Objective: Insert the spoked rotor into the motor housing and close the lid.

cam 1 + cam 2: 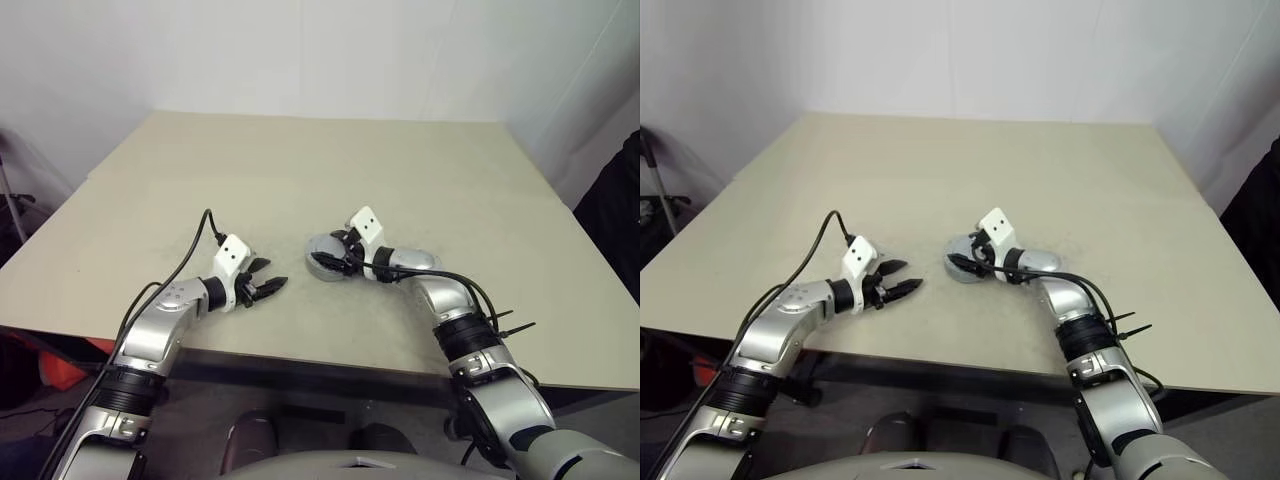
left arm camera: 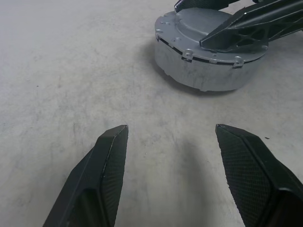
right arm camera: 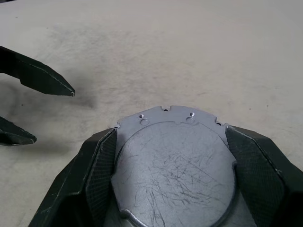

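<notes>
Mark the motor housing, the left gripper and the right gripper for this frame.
motor housing (image 2: 208,71), left wrist view, on its grey side wall.
left gripper (image 1: 268,283), left eye view, midway between its black fingertips.
right gripper (image 3: 171,135), right wrist view, midway between its fingertips flanking the housing.

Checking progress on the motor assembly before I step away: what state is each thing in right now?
motor housing: lid on, closed, resting flat on the table.
right pincer: fingers on either side of the housing's top, closed on it.
left pincer: open, empty, pointing at the housing from a short way off.
</notes>
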Motion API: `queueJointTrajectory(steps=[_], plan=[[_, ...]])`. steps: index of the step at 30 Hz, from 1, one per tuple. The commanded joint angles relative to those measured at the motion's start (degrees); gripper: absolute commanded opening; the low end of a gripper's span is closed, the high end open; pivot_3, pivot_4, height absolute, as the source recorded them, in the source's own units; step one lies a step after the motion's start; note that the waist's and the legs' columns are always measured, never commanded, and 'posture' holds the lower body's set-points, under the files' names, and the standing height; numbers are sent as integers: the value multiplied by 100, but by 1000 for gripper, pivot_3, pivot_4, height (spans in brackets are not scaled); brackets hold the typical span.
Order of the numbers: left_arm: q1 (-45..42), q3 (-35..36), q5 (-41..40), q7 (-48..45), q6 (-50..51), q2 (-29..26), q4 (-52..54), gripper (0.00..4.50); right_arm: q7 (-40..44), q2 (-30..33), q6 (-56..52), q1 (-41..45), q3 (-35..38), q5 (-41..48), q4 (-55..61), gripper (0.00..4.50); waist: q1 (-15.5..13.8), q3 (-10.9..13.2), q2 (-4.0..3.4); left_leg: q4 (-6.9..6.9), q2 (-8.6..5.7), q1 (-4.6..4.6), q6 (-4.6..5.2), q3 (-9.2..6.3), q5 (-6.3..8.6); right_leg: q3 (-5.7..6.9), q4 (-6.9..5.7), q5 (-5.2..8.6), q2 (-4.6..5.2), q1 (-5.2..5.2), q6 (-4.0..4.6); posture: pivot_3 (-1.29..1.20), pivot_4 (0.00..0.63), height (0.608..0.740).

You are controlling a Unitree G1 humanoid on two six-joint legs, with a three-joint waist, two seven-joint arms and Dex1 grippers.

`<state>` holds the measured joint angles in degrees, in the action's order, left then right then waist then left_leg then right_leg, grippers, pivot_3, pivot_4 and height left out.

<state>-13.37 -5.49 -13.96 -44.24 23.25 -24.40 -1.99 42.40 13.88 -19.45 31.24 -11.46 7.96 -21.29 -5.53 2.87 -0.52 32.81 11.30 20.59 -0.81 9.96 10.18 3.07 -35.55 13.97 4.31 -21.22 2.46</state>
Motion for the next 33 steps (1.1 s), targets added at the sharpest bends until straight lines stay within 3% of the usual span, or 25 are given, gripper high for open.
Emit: queueJointTrajectory(steps=[1, 10, 13, 21, 33], plan=[[-94, 30, -18, 3, -34, -13, 133, 3123, 121, 156, -59, -54, -47, -119, -132, 3211, -2, 0, 0, -1, 0, 0, 1, 0, 0, 0, 1, 0, 0, 0, 0, 0, 0, 740], [-101, 35, -4, 12, -67, -5, 105, 3123, -358, 130, 474, -31, -256, -640, -409, 3211, 5, 0, 0, -1, 0, -16, 3, 0, 2, 0, 5, 1, 0, 12, -2, 0, 0, 740], [-93, 40, -6, 18, -60, -3, 119, 3123, -358, 158, 499, -72, -355, -724, -393, 3211, 9, 0, 1, -4, 4, -44, -3, 1, -2, -3, 5, 22, 0, 29, -38, 0, 0, 740], [-62, 34, -22, 43, -20, 16, 186, 3123, 21, 268, -169, -78, -233, -443, -362, 3211, -3, -1, 3, -4, -2, -54, -7, 1, -4, -13, 14, 24, 3, 44, -42, 0, 0, 740], [-13, 54, -42, 108, -16, 43, 187, 3123, 397, 119, 60, -162, 0, -29, 346, 3211, 13, -3, 6, -36, -6, 8, 4, 3, 3, -12, 37, 3, -1, -8, -2, 0, 0, 740]])
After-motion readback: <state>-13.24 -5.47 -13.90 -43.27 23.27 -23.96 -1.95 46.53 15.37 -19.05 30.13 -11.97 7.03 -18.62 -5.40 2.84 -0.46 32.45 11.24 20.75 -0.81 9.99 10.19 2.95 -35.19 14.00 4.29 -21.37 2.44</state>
